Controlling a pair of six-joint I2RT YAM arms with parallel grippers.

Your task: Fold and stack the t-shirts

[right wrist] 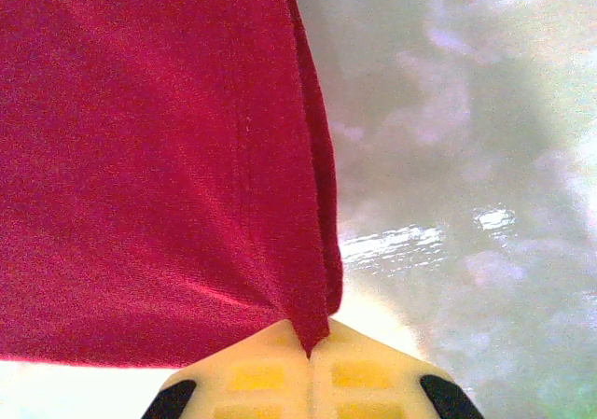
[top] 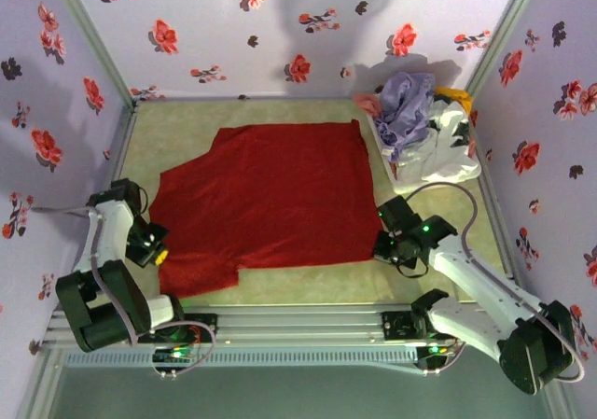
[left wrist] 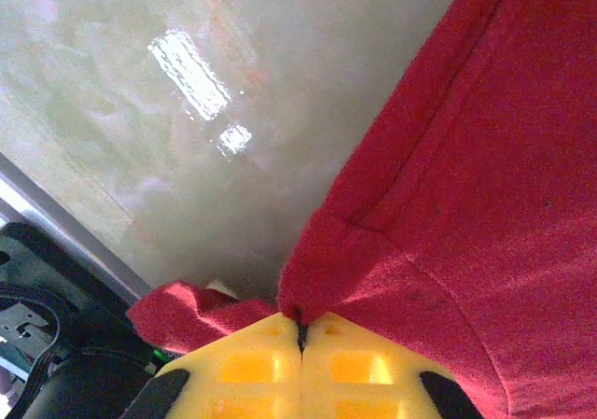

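1. The deep red t-shirt [top: 270,200] lies spread open and mostly flat across the middle of the table [top: 182,125], with a sleeve reaching out at its near-left.
2. At the shirt's near-left edge, the left jaws are fully closed. From the wrist view I see a bunched bit of the red t-shirt [left wrist: 466,204] pinched between the yellow fingers [left wrist: 252,368].
3. At its near-right corner, the right jaws are closed as well, gripping the hem of the red t-shirt [right wrist: 149,176], which is drawn into a point.
4. Just past the shirt's far-right corner, a lavender t-shirt [top: 406,106] is heaped on a white basket [top: 448,153]. Pink cloth [top: 367,104] lies on the side toward the red shirt and yellow-orange cloth [top: 455,94] on the far side.
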